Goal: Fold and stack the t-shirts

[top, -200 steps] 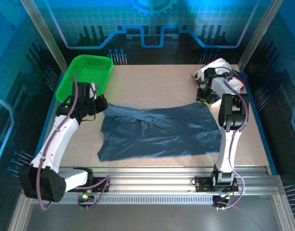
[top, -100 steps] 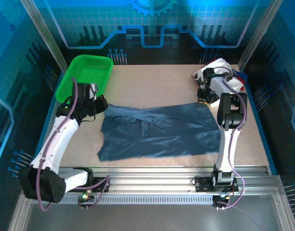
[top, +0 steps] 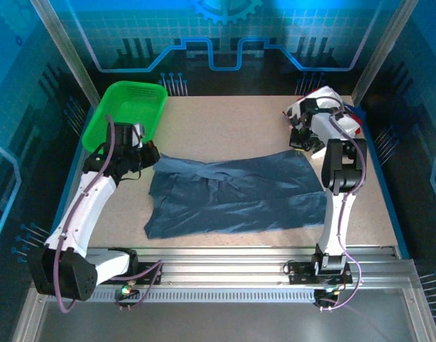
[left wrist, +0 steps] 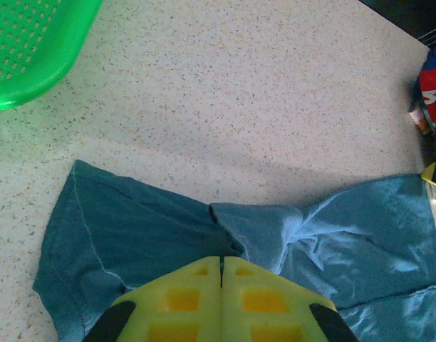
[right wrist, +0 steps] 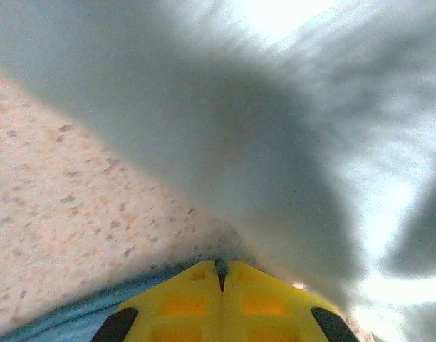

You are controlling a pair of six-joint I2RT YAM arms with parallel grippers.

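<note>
Two end effectors to log; left one first? (M.)

Left end effector: yellow fingers pressed together with no gap, closed on a pucker of the slate-blue t-shirt at its far left corner. The folds draw in toward the tips. (R.)

And the right? (M.)

Right end effector: fingers closed tip to tip at the shirt's far right corner. Blue cloth shows just under its left finger, but I cannot tell whether any is caught. The white t-shirts are a pale blur just ahead of it. (R.)

Shirt edges? (M.)

It lies spread and wrinkled across the middle of the bench, between the two arms. The far edge runs from one end effector to the other. The near hem sits close to the bench's near edge, inside it. The left sleeve lies flat, hem showing in the left wrist view. (R.)

Open room? (M.)

Bare bench lies beyond the far edge, from the green basket in the far left corner across to the white t-shirts, heaped with red and black print, in the far right corner. The basket's near rim is near the left end effector, not touching. A bare strip runs along the shirt's right side, up to the bench's right edge. (R.)
</note>
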